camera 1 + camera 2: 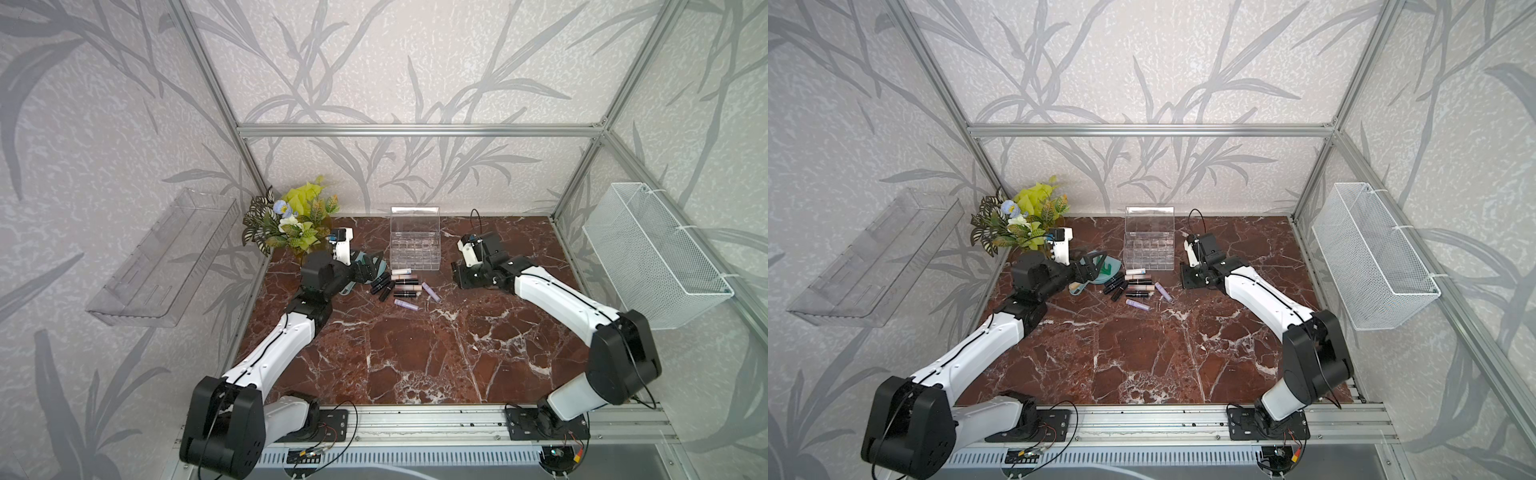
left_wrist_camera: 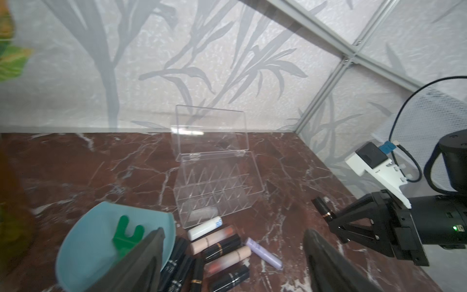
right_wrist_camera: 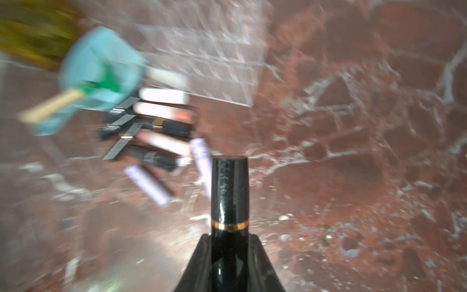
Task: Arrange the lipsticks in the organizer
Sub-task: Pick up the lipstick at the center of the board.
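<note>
Progress: one tube is being carried, and none is sitting in the organizer (image 1: 414, 246) yet, as far as both top views show. Its cells are looking empty through the clear walls, though glare is blurring the front row in the left wrist view.

Item in hand: right hand (image 3: 229, 236) is clamping on one black lipstick (image 3: 229, 187), gripping just behind its gold band. The capped end is pointing out ahead of the fingertips. The organizer is standing off to that hand's side, near but apart.

Items remaining: lipsticks (image 1: 400, 286), roughly ten, are lying flat in a loose cluster on the desk (image 1: 415, 357). They are lying between the two hands, just short of the organizer's front wall. Left hand (image 1: 368, 271) is hovering at the cluster's edge, its fingers (image 2: 149, 252) standing wide apart and gripping nothing.

Appearance: tubes are showing as short cylinders.
- Several are glossy black, some with gold bands.
- A few are beige with pink ends.
- One white tube (image 2: 204, 228) is lying closest to the organizer.
- Two are pale lilac, with one lilac tube (image 2: 264, 255) lying nearest the right hand.

Most are lying side by side and touching, so each is likely needing to be singled out before lifting. The organizer is showing as a clear box gridded into square cells, its lid (image 1: 414, 220) standing upright at the far edge.

Judged stage: early; nearly the whole lot is waiting.
</note>
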Controlling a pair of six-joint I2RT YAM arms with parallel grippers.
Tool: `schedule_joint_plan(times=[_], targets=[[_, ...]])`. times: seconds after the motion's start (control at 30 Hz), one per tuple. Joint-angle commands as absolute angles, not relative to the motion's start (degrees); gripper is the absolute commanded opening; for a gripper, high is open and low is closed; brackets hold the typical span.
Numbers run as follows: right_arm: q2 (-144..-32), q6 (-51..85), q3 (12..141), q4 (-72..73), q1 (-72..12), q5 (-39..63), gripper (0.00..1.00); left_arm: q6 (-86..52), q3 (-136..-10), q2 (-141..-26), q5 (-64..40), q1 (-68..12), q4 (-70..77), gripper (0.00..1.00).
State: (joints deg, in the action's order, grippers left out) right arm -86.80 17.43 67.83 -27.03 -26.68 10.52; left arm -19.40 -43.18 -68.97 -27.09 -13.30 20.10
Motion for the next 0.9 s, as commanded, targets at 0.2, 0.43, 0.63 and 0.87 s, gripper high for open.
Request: schedule_joint_plan(times=[0.2,0.43,0.63,0.87], targets=[[-78.7,21.4,66.1,-22.2,-28.9,36.3,0.12,-30.8,-50.5,-73.6,-51.7,-13.6,19.8,0.71],[-77.1,25.0,67.8,-18.7,-30.4,42.6,0.12,-38.5,-51.1,-74.4,-61.0,-15.5,28.1,0.67],[-78.8,27.0,69.9,-15.9,-31.8,44.1,0.12,-38.3,-53.1,-76.5,-64.0,-19.1,27.9,0.74],[-78.9,28.6,71.1,-13.3,-33.4,44.4,0.12,-35.2,-54.5,-76.8,-63.4,-20.5,23.5,0.79]])
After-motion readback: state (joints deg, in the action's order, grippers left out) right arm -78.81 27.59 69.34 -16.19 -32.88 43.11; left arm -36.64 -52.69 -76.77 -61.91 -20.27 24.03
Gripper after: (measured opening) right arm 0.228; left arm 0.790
